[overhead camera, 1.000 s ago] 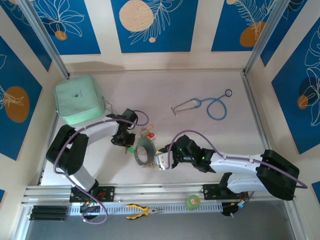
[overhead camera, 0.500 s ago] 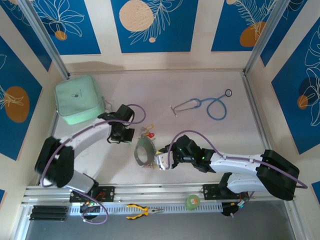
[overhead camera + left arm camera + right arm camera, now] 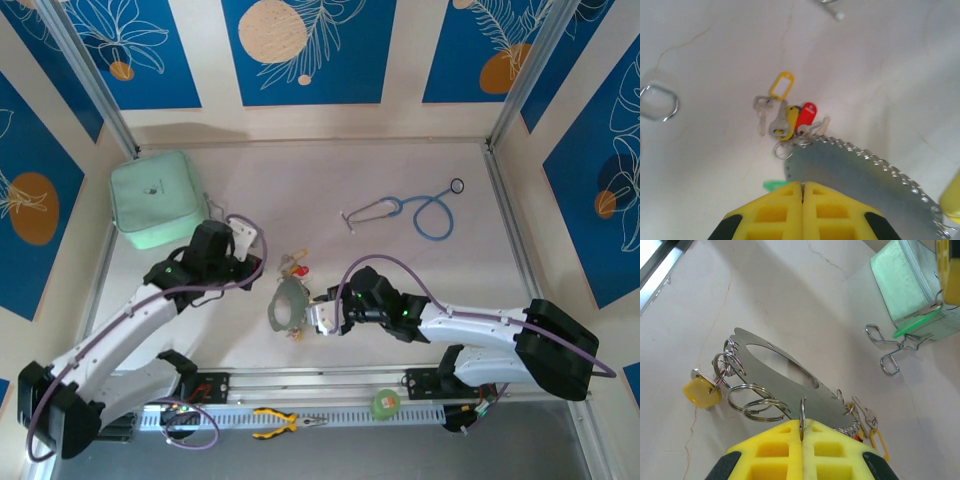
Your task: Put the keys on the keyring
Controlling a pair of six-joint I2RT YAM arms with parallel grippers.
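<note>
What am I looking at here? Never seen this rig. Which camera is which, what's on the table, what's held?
Two small robot arms are bolted at the near edge of the table, each ending in a yellow two-finger clamp. The wide picture comes from a fixed camera above and behind them. The two close-ups come from a camera on each wrist. On the table lie a bunch of keys with coloured tags, a blue stethoscope and a mint pouch. The right gripper is shut on the keyring, a flat silvery plate carrying split rings. The left gripper is shut too, and seems to pinch a green-tagged key by its ring.
</note>
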